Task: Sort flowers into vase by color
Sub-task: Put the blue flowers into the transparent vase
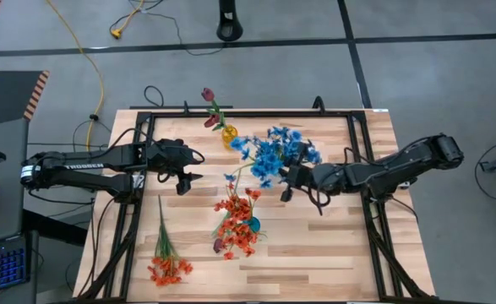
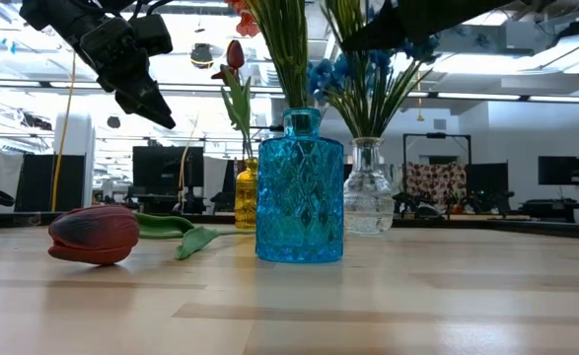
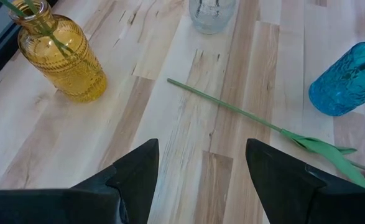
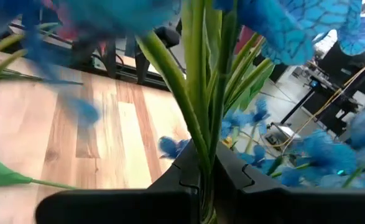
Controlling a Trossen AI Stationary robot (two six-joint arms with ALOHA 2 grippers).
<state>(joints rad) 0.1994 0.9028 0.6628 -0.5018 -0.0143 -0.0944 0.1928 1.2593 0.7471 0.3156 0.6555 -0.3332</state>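
Biggest risk I see: the right gripper [image 4: 204, 180] has its jaws clamped on the green stems of the bright blue flower spray [image 1: 273, 152] right over the clear glass vase [image 2: 368, 192], so a crooked push could tip it. The left gripper [image 3: 201, 171] hovers with jaws partly open, holding nothing, above the maroon tulip's thin stem [image 3: 232, 107] lying on the wooden counter [image 1: 315, 253].

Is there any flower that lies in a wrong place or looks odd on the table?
Yes. A maroon tulip lies flat beside the blue vase, not in a vase, and an orange spray lies loose near the table's front edge. Nothing looks spilled or broken.
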